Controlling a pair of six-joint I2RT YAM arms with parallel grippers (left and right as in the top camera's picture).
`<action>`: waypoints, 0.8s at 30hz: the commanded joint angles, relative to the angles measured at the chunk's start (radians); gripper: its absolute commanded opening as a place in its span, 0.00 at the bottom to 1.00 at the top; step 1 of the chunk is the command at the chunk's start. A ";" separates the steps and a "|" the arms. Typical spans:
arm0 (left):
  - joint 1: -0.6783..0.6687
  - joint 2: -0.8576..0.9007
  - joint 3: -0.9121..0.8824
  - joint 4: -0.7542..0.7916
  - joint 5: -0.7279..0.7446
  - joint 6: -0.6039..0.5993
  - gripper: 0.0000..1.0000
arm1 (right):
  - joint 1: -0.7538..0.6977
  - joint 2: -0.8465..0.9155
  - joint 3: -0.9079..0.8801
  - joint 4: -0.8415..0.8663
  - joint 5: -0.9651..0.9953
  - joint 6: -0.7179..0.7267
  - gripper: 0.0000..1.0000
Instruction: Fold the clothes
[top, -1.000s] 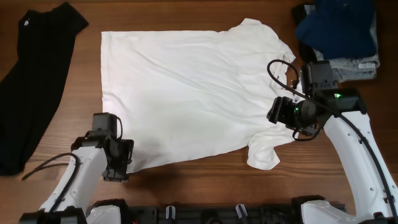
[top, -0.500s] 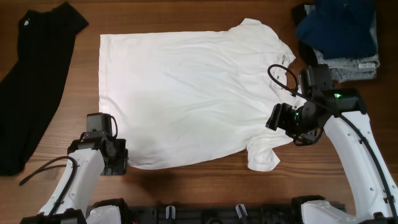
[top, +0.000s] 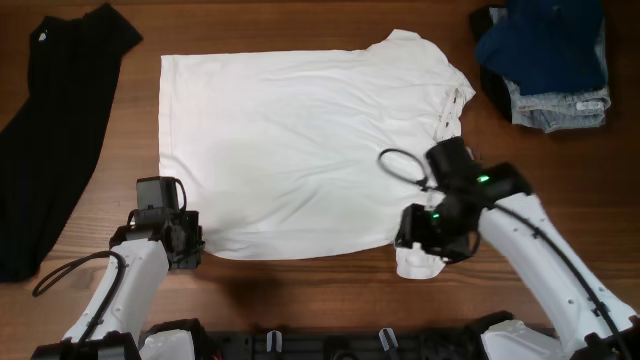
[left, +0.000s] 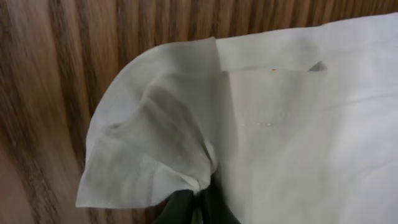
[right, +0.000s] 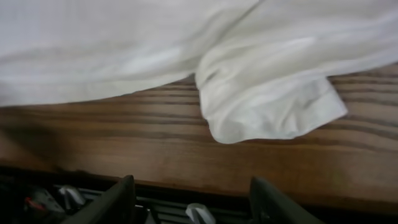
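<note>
right gripper (top: 430, 238) shifted inward and down the white T-shirt (top: 300, 140), lower sleeve (top: 412, 264) now just under and ahead of its spread fingers (right: 122, 200), left gripper (top: 186, 245) moved forward with the hem corner (left: 143, 143) pinched in its grip, hem beside it now pulled straighter

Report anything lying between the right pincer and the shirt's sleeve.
Nothing visible: only bare table lies between the open right pincer and the sleeve of the shirt.

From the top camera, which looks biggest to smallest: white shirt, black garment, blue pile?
Largest: white shirt.
Then: black garment, partly cut off at the edge.
Smallest: blue pile.
</note>
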 joint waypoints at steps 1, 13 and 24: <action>0.008 0.026 -0.032 0.003 -0.038 -0.002 0.04 | 0.100 0.035 -0.002 0.004 0.124 0.085 0.58; 0.008 0.026 -0.032 0.002 -0.041 -0.002 0.04 | 0.167 0.229 -0.002 0.078 0.224 0.094 0.48; 0.008 0.026 -0.032 0.002 -0.041 -0.002 0.04 | 0.167 0.249 -0.030 0.138 0.237 0.123 0.32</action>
